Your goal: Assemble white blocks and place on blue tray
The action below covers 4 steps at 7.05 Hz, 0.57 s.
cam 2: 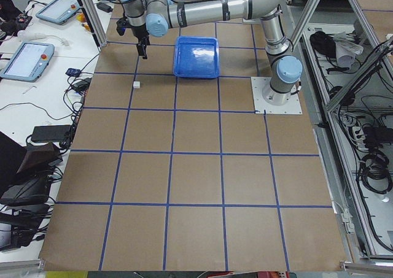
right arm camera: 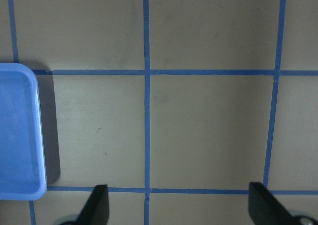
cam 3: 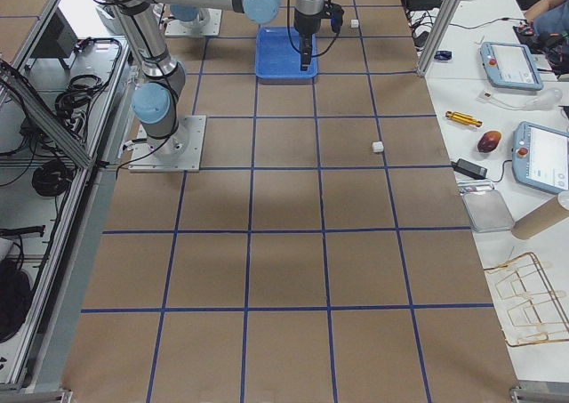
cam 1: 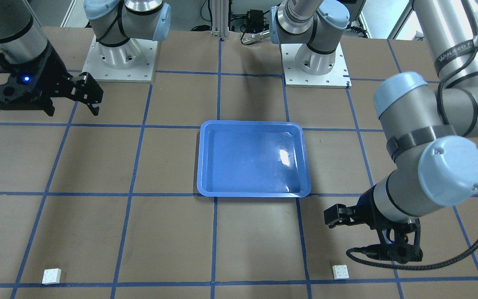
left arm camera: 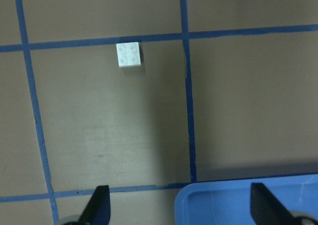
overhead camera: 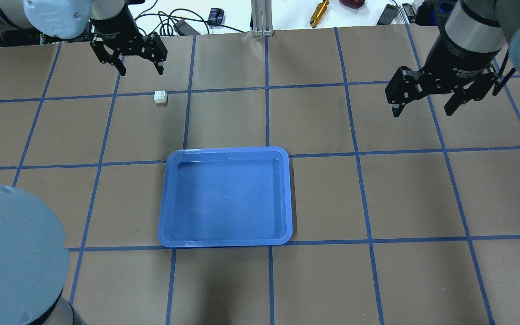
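Note:
Two white blocks lie apart on the table's far side: one (cam 1: 341, 271) to my left, also in the overhead view (overhead camera: 160, 97) and the left wrist view (left arm camera: 129, 54), the other (cam 1: 51, 275) to my right, also in the exterior right view (cam 3: 378, 146). In the overhead view the right one is hidden behind my right gripper. The blue tray (cam 1: 206, 166) (overhead camera: 165, 225) sits empty at the centre. My left gripper (cam 1: 331, 218) (overhead camera: 141, 67) hovers open and empty near the left block. My right gripper (cam 1: 73, 111) (overhead camera: 422, 110) hovers open and empty, high above the table.
Brown table surface with a blue tape grid. The two arm bases (cam 1: 118, 58) (cam 1: 315, 62) stand at the robot's side. Cables and tools (overhead camera: 319, 9) lie beyond the far edge. The tray's corner shows in both wrist views (left arm camera: 238, 205) (right arm camera: 17, 130).

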### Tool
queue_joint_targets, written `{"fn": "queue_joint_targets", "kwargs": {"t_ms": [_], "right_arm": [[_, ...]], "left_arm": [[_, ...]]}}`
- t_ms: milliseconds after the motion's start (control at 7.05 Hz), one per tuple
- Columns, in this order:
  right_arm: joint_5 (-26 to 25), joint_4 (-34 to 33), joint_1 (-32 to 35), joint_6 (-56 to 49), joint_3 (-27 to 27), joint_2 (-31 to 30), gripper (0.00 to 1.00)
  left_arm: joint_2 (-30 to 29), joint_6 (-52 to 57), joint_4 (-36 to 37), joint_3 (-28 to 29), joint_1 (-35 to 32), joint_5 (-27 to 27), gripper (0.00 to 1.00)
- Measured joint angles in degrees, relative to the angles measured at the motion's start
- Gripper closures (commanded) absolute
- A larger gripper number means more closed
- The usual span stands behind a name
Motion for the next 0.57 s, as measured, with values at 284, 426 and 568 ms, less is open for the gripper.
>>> {"fn": "queue_joint_targets", "kwargs": {"t_ms": [284, 426, 568], "right_arm": [[4.73, -7.57, -6.10, -18.12, -0.79, 5.69, 0.00], [5.28, -10.97, -7.47, -25.08, -1.96, 8.60, 0.00], [6.17, -12.54, -8.38, -31.50, -3.52, 11.47, 0.00]], "left_arm": [[-4.76, 1.48, 4.05, 0.06, 0.50, 0.61, 0.01], [-6.83, 2.28, 6.73, 0.07, 0.52, 0.90, 0.02], [-8.94, 2.66, 9.28, 0.04, 0.55, 1.13, 0.03]]}}
